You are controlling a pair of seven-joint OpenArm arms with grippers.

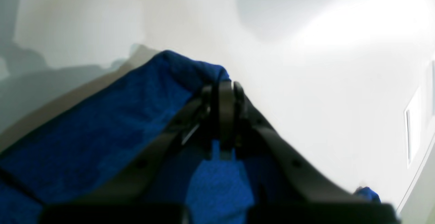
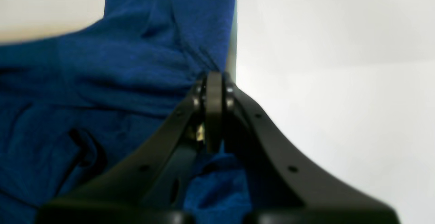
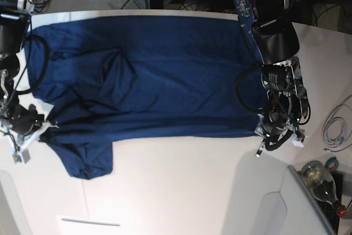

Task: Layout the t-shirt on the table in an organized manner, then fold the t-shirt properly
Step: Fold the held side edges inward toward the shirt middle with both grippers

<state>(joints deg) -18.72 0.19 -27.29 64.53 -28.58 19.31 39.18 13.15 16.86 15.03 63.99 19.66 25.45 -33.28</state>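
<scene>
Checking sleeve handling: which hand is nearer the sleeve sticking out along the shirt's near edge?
Right. The right hand pinches the t-shirt beside that sleeve; the left hand grips the other end of the near edge.

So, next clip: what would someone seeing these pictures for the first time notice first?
The big dark blue t-shirt spread wide over the white table fills the overhead view. Each arm pinches it at an opposite end: the left tool and the right tool are both shut on the cloth. A glass bottle lies at the lower right corner.
</scene>
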